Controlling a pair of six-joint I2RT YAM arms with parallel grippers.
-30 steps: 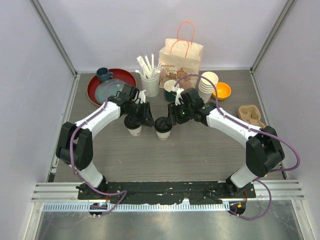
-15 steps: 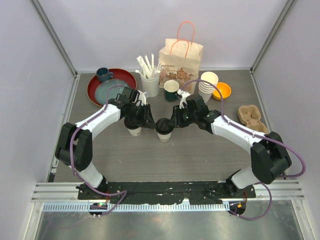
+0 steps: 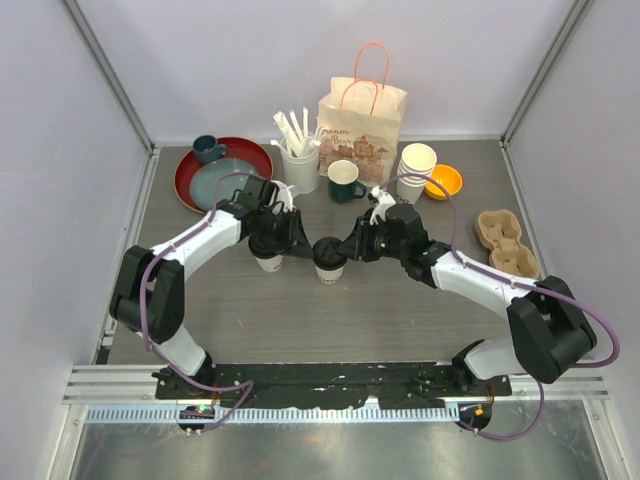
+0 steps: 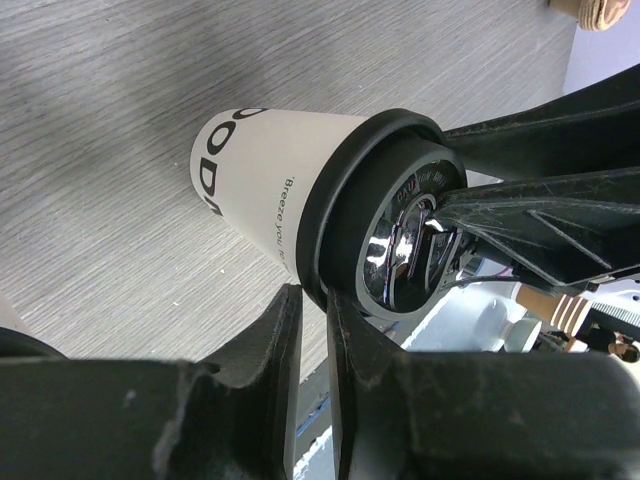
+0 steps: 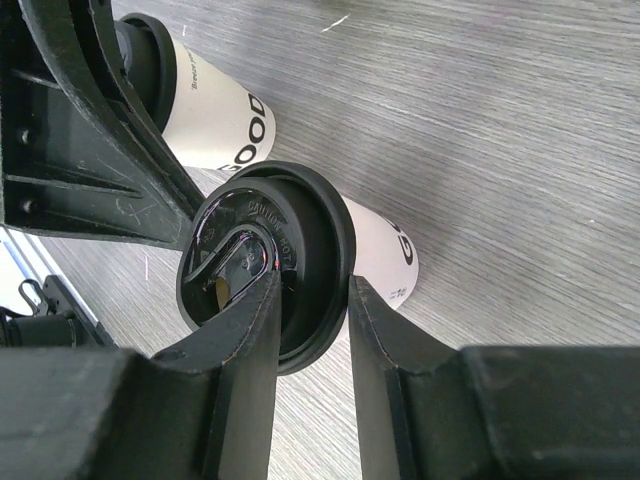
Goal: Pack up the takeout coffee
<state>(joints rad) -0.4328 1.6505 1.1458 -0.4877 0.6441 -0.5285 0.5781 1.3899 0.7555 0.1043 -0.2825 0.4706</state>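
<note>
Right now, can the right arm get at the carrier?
Probably yes: the carrier lies uncovered just beside that arm, with nothing between. But the right gripper is clamped on a lidded cup at its rim.

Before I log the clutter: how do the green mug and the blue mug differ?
The blue mug stands on the red plate; the green mug stands on the table before the paper bag. The green mug is white inside, the blue mug dark. Both stand upright.
</note>
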